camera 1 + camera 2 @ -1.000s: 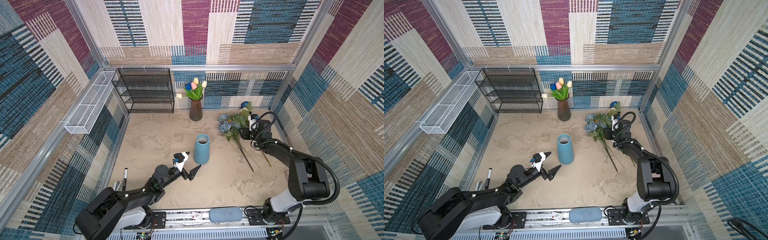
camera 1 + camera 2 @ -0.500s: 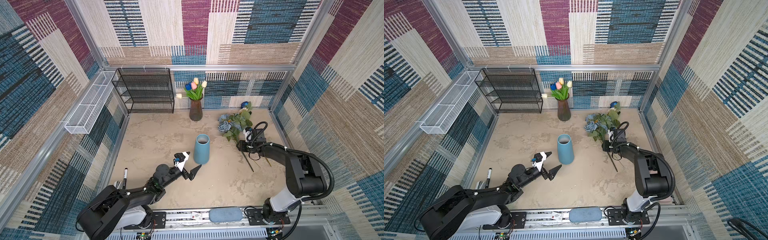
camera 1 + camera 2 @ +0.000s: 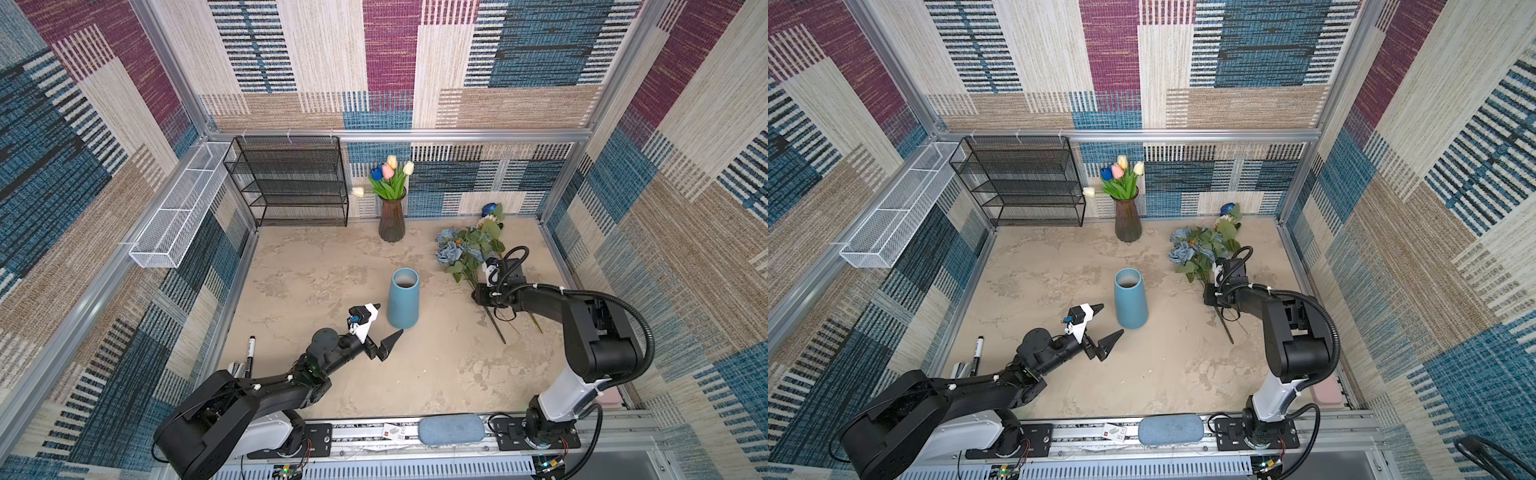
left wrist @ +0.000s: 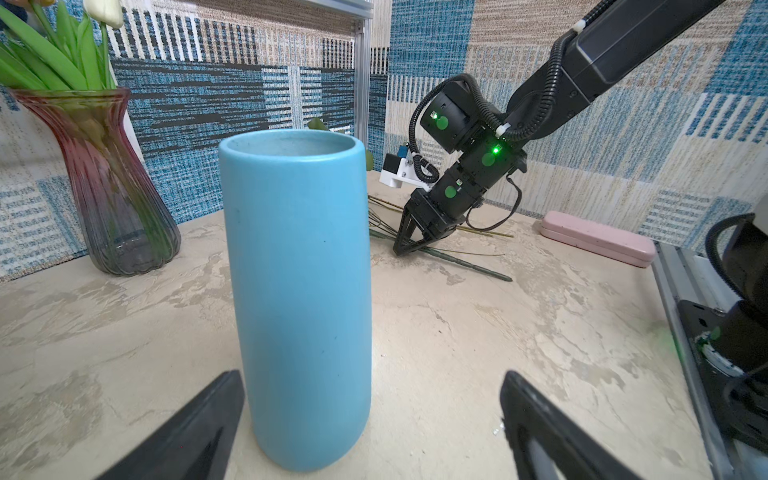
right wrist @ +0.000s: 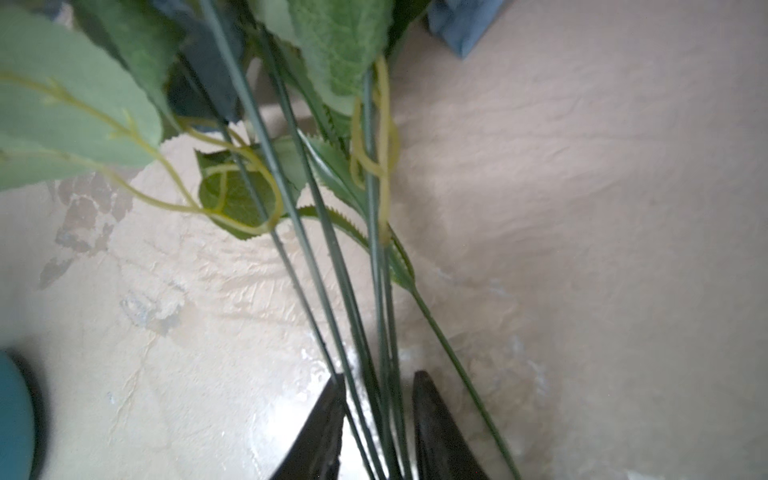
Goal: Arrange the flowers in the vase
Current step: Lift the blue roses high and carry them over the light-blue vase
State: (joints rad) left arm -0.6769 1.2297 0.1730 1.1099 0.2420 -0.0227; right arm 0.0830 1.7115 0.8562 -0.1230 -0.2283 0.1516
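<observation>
An empty blue vase (image 3: 403, 301) (image 3: 1131, 303) (image 4: 297, 291) stands upright mid-table. My left gripper (image 3: 387, 319) (image 3: 1111, 319) (image 4: 371, 376) is open just in front of it, holding nothing. Loose flowers (image 3: 465, 249) (image 3: 1200, 249), dusty-blue roses with big leaves, lie at the back right with their stems (image 5: 365, 316) running toward the front. My right gripper (image 3: 476, 296) (image 3: 1206, 297) (image 4: 401, 249) (image 5: 378, 376) is down at the table, its jaws drawn in on several of those stems. Tulips (image 3: 388, 174) stand in a reddish glass vase (image 3: 392, 224) (image 4: 112, 199) at the back.
A black wire shelf (image 3: 291, 183) and a white wire basket (image 3: 178, 208) line the back left. A marker (image 3: 251, 351) lies at the left edge. A pink case (image 4: 598, 243) (image 3: 1327, 392) sits front right, behind the right arm's base. Patterned walls enclose the table.
My right gripper has moved from beside the flower heads toward the front, down along the stems, and its jaws have narrowed round them. The left arm and blue vase have not moved.
</observation>
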